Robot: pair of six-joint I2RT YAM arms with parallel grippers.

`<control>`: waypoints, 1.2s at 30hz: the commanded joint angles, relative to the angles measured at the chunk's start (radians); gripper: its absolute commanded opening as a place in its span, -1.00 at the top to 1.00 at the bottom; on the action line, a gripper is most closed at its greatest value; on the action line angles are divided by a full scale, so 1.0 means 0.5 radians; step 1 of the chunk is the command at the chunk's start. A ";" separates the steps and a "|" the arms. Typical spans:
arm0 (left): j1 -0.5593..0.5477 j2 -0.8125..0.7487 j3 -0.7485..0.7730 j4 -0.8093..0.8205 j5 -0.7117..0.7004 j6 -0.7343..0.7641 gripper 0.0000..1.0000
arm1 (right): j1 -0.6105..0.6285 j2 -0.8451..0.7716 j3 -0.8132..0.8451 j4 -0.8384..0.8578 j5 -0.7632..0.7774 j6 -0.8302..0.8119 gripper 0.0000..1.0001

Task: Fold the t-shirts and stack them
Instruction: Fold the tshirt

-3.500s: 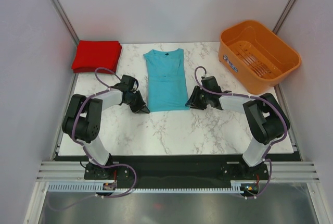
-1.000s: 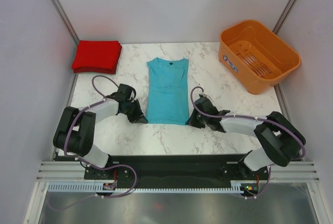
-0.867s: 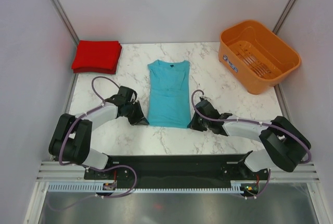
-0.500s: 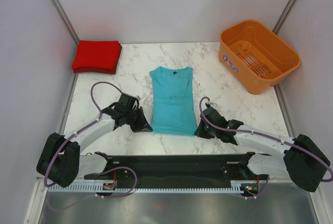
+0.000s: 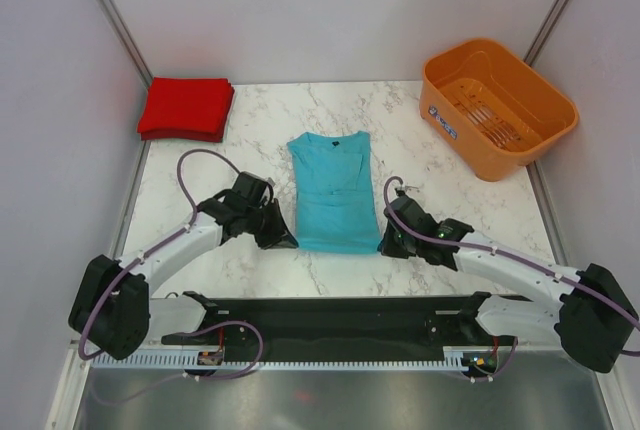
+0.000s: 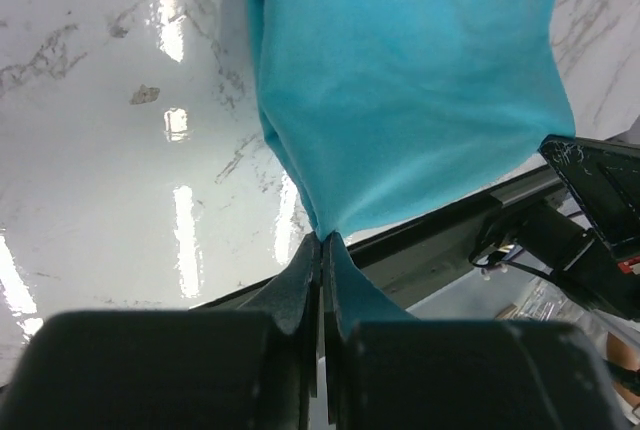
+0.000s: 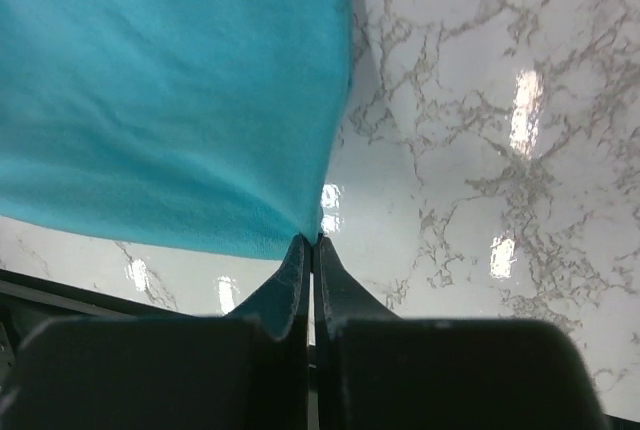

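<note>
Teal t-shirt (image 5: 333, 190) flat on the table, left of the orange basket (image 5: 455, 130). Left gripper (image 5: 285, 242) and right gripper (image 5: 387, 245) each pinch a near hem corner. Red t-shirt (image 5: 186, 107) lies folded, farther left of the basket.

The left hand (image 5: 287, 242) and right hand (image 5: 386, 246) have dragged the teal t-shirt (image 5: 335, 193) nearer.

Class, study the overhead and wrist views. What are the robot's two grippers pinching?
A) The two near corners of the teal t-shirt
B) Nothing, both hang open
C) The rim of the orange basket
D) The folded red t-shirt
A: the wrist views show the left gripper and right gripper each shut on a near hem corner of the teal t-shirt, while the red t-shirt and orange basket sit apart from both.
</note>
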 commanded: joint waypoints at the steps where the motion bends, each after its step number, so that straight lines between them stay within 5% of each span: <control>1: 0.005 0.025 0.210 -0.114 -0.092 -0.002 0.95 | -0.015 0.049 0.204 -0.185 0.156 -0.121 1.00; 10: 0.180 0.334 0.734 -0.265 -0.142 0.170 0.95 | -0.340 0.368 0.765 -0.237 0.119 -0.480 1.00; 16: 0.342 0.711 1.167 -0.289 -0.142 0.265 0.95 | -0.567 0.871 1.290 -0.240 -0.021 -0.707 1.00; 36: 0.680 2.114 2.831 -0.335 0.171 0.391 0.95 | -0.941 2.222 2.796 -0.317 -0.280 -0.815 0.99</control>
